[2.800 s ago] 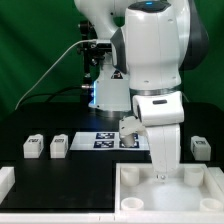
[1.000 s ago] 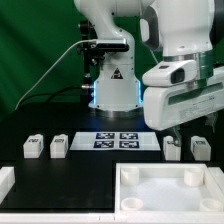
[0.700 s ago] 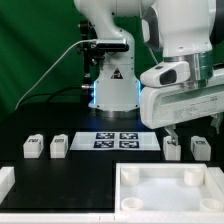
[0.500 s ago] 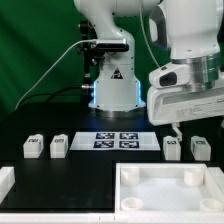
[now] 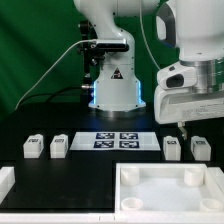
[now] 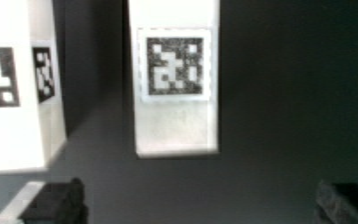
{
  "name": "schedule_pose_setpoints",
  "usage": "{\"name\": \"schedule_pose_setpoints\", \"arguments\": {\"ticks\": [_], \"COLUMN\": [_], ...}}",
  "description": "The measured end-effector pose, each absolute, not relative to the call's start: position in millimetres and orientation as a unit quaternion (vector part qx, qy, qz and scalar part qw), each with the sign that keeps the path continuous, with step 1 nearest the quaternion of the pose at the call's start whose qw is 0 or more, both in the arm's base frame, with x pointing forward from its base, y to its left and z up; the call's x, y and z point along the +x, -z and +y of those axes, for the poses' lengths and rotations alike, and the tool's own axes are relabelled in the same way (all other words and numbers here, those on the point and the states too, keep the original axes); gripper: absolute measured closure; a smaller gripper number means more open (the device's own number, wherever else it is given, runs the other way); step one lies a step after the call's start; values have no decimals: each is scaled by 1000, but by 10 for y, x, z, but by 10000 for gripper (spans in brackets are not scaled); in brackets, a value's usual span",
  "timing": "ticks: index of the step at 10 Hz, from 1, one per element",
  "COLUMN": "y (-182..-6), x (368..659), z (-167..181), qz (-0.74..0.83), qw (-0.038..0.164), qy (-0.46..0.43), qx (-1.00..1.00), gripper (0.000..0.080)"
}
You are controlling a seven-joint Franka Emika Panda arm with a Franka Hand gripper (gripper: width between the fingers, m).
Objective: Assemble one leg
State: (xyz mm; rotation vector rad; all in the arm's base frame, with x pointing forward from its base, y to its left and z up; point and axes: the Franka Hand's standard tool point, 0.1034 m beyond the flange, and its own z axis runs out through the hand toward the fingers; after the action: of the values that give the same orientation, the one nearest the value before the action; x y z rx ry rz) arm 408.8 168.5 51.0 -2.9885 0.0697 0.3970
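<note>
While hanging above the black tabletop (image 5: 90,170) at the exterior view's right, grips nothing. Tool (image 5: 198,128) spread wide and empty, dark fingertips (image 6: 51,200) well apart in the wrist view. Beneath it, at the lower right of the exterior frame: rightmost leg (image 5: 200,148), resting on the tabletop, untouched, just beside a second leg (image 5: 171,148). Wrist view: two tagged white legs (image 6: 176,90) side by side, clear of both fingertips. Two further legs (image 5: 33,147) at the lower left. Marker board (image 5: 120,140) mid-frame between the pairs. White tray-like piece (image 5: 165,190) along the bottom edge.
</note>
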Motion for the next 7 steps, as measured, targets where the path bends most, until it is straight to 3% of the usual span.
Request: {"name": "schedule_pose_setpoints", "arguments": {"ticks": [4, 7], "y": [-284, -218], "x": [3974, 3984], "z": [1748, 1781], "qz": [33, 21], "qw": [52, 59], "qy": [-336, -397], "qx": [-940, -916], "gripper": [150, 150]}}
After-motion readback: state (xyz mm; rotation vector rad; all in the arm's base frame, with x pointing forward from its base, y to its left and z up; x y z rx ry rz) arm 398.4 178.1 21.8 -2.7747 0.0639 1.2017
